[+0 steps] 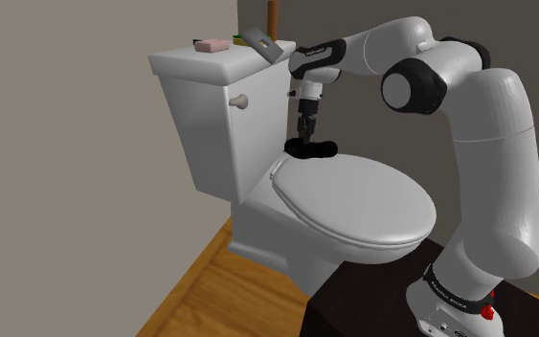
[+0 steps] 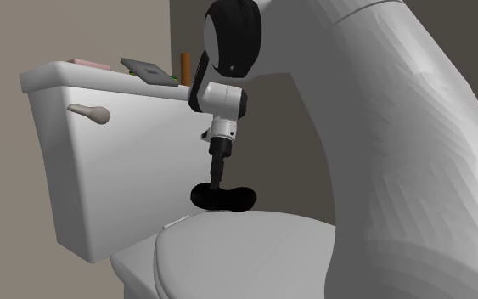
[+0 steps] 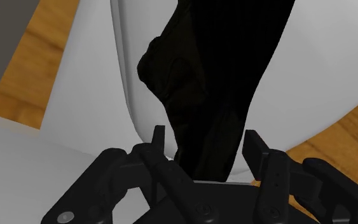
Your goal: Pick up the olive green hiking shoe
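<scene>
A low hiking shoe (image 1: 312,148) (image 2: 222,197) (image 3: 203,83), rendered so dark that it reads as near-black with its laces and sole hard to make out, lies on the rear of the closed white toilet lid (image 1: 353,201) (image 2: 254,255), just in front of the white tank (image 1: 200,124) (image 2: 59,170). The all-black two-finger gripper (image 1: 305,132) (image 2: 216,180) (image 3: 206,137) points straight down onto it. In the wrist view the fingers stand well apart, straddling the shoe's narrow part; a sliver of white shows beside one finger, and contact on the other side cannot be judged. The fingertips merge with the dark shoe in both exterior views. On the tank top sit a pink block (image 1: 212,44) (image 2: 88,63) and a tilted dark grey slab (image 1: 260,43) (image 2: 148,70).
</scene>
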Tool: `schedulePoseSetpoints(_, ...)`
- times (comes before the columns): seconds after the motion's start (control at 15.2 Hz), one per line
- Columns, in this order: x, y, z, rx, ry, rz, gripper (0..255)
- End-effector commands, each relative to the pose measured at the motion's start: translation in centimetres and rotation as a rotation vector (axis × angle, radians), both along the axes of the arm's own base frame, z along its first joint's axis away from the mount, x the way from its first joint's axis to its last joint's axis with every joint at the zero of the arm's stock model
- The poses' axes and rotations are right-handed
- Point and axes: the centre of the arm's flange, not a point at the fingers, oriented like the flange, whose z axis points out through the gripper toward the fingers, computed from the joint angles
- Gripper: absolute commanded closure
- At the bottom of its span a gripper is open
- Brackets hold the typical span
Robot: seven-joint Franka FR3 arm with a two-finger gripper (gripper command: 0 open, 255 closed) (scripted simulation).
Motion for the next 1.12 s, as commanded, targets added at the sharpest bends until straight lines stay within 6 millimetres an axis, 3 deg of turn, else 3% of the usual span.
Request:
schedulePoseSetpoints(0.0,0.0,0.1,1.1,0.0,0.0,0.0,255)
schedulePoseSetpoints(0.33,0.0,0.1,3.7,0.0,0.0,0.0,255)
schedulePoseSetpoints(0.4,0.0,0.2,3.3,0.001,-0.003,0.001,255)
schedulePoseSetpoints(0.46,0.0,0.2,3.3,0.001,-0.003,0.001,0)
schedulePoseSetpoints(0.53,-3.4,1.3,4.0,-0.104,-0.21,0.164,0)
schedulePoseSetpoints(0.59,-1.9,1.3,3.0,-0.009,-0.019,0.057,0)
schedulePoseSetpoints(0.66,-1.9,1.3,3.0,-0.009,-0.019,0.057,0)
schedulePoseSetpoints(0.79,-1.4,4.4,1.5,0.011,0.043,0.575,0)
schedulePoseSetpoints(0.86,-1.4,4.9,1.3,0.014,0.052,0.652,0)
schedulePoseSetpoints(1.06,-1.4,4.9,-0.3,0.014,0.052,0.652,0)
